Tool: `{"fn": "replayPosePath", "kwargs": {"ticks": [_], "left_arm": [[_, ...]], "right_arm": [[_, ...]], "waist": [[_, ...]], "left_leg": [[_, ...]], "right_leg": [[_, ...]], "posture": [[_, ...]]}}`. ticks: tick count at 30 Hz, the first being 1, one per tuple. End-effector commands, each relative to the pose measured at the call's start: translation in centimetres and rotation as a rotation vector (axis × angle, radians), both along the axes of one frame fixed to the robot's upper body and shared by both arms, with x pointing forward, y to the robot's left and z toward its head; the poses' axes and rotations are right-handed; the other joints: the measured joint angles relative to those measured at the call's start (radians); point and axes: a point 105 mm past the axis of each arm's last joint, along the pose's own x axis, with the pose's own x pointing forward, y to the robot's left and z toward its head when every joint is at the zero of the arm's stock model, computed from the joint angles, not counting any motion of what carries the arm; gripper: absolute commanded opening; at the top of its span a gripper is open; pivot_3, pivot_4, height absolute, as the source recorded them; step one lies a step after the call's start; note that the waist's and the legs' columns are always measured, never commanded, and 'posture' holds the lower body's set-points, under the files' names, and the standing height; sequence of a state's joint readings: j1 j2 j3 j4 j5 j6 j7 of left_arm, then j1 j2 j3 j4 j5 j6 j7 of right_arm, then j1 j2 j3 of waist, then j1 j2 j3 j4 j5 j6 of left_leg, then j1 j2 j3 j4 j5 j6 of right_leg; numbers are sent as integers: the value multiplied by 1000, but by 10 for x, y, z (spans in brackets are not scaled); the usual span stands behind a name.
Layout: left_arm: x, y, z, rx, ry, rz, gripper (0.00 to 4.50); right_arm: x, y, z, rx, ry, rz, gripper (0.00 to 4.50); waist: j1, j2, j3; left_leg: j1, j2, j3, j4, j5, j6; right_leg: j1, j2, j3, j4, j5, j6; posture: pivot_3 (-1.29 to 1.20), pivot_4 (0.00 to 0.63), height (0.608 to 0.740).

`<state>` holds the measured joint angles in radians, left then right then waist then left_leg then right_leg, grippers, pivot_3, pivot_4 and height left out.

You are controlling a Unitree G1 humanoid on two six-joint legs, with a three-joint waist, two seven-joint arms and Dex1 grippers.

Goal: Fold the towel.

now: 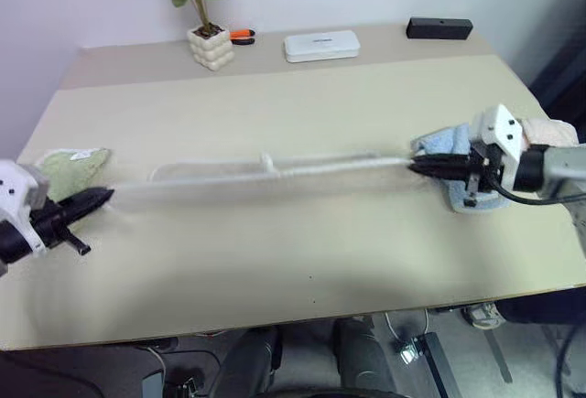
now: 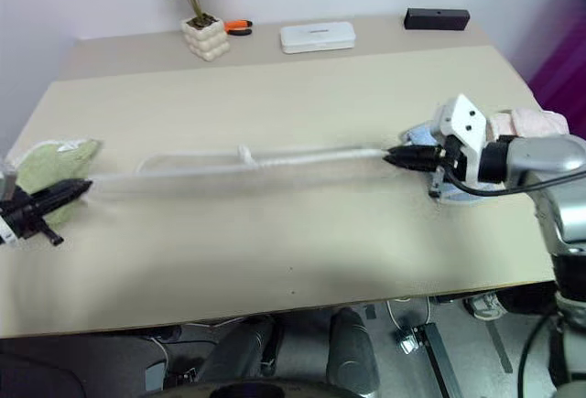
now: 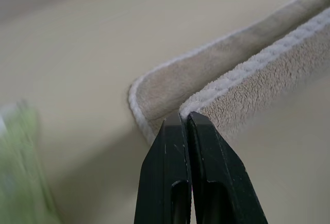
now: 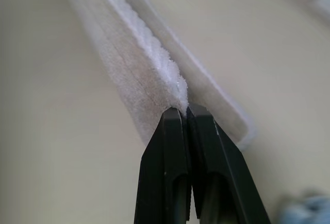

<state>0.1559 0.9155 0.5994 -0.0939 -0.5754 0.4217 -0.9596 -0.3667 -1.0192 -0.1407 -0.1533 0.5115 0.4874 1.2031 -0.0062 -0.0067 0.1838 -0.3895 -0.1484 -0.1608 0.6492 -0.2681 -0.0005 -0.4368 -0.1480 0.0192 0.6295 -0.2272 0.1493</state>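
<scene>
The beige towel with white stitched edging is stretched in a long band across the middle of the table, one edge lifted, the other lying on the tabletop. A small white loop stands up near its middle. My left gripper at the table's left side is shut on the towel's left corner. My right gripper at the right side is shut on the towel's right corner. Both wrist views show the black fingers pinched tight on the white-edged cloth.
A light green towel lies behind my left gripper. A light blue towel lies under my right arm, with a pale folded cloth at the table's right edge. At the far edge stand a potted plant, an orange-handled tool, a white case and a black box.
</scene>
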Motion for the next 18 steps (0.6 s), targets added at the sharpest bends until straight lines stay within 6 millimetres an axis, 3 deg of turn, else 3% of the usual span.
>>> {"fn": "replayPosePath", "kwargs": {"ticks": [1,4,8,13,18], "left_arm": [[-5,4,14,44,-16,1,0],[10,13,16,57,-70,65,0],[33,14,10,87,-103,88,0],[71,-4,-8,111,-111,50,0],[88,-6,-22,141,-87,47,0]], "right_arm": [[-7,-2,11,-8,-18,10,20],[17,-10,10,-32,-93,-95,20],[39,-14,-5,-76,-112,-171,20],[62,-16,-37,-134,-107,-223,20],[74,-15,-45,-113,-113,-251,20]], "waist": [[3,0,0],[4,0,0],[6,0,-1],[11,-1,-1],[2,-1,-1]], "left_leg": [[0,0,0,0,0,0],[0,0,1,1,0,0],[1,0,2,0,0,0],[0,0,3,0,3,-5],[-1,0,4,0,3,-5]], "right_leg": [[0,0,0,0,0,0],[0,-1,0,0,0,0],[0,-1,0,0,1,-1],[-1,-1,0,-1,1,0],[-3,-1,0,-1,1,-1]], "posture": [[0,150,740],[0,150,740],[0,150,740],[0,150,740],[0,150,740]]}}
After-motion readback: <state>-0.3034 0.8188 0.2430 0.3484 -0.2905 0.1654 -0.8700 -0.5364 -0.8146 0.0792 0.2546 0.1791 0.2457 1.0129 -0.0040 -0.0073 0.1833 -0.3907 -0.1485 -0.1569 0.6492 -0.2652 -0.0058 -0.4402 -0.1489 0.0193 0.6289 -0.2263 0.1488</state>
